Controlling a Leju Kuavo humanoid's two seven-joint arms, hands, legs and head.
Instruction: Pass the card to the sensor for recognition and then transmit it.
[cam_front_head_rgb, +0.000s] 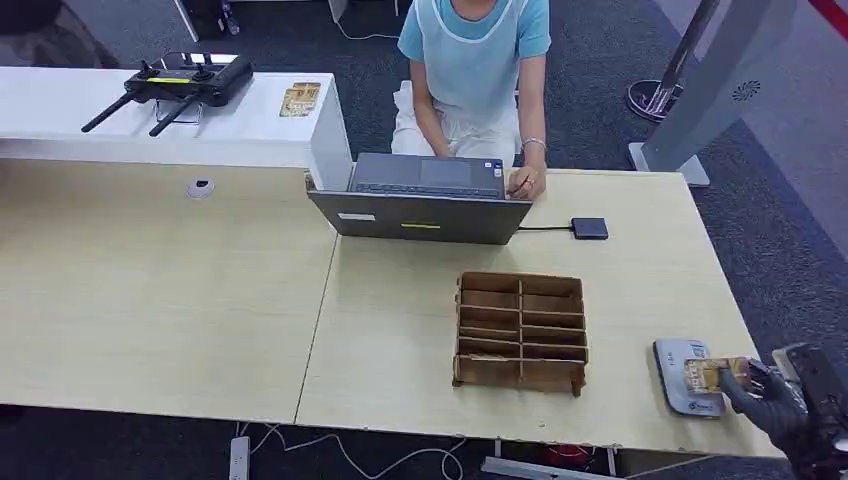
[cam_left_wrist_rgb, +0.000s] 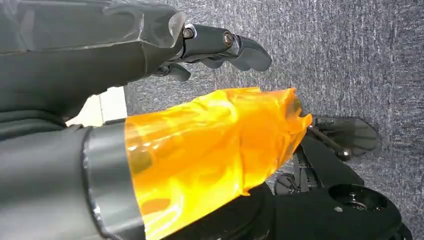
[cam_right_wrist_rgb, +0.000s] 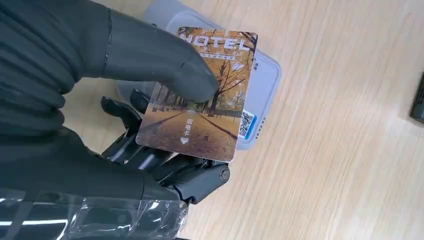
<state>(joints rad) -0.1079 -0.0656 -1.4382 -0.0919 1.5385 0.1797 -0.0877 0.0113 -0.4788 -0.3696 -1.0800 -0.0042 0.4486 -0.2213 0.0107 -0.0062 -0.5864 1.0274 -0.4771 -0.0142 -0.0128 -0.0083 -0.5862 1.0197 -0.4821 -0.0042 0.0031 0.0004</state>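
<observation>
The table (cam_front_head_rgb: 180, 300) of pale wood fills most of the head view, from the left edge to the lower right. A white counter (cam_front_head_rgb: 150, 135) sits at the upper left behind it, with a black controller (cam_front_head_rgb: 180, 85) with antennas on top and a small card-like item (cam_front_head_rgb: 300, 98) near its right end. A person (cam_front_head_rgb: 475, 70) in a light blue top sits at the top centre, one hand on a grey laptop (cam_front_head_rgb: 425, 200) just above the middle of the frame. A cable runs from the laptop to a small dark box (cam_front_head_rgb: 589, 228) to its right. Below the laptop, right of centre, stands a brown divided tray (cam_front_head_rgb: 520, 330). A grey post base (cam_front_head_rgb: 700, 90) stands on the carpet at the upper right.

At the lower right of the head view lies the sensor (cam_front_head_rgb: 676, 362), a flat pale grey pad on the table. The right hand (cam_front_head_rgb: 770, 395) comes in from the lower right corner and pinches the card (cam_front_head_rgb: 705, 374) between thumb and fingers, over the sensor. In the right wrist view the thumb presses on the card (cam_right_wrist_rgb: 200, 100), printed with an autumn tree scene and the word HOTEL, which covers much of the sensor (cam_right_wrist_rgb: 265, 80); whether card and sensor touch I cannot tell.

In the left wrist view the left hand (cam_left_wrist_rgb: 220, 45), at the upper centre, hangs over grey carpet, fingers loosely extended and holding nothing, an orange film wrap (cam_left_wrist_rgb: 210, 155) on the thumb.
</observation>
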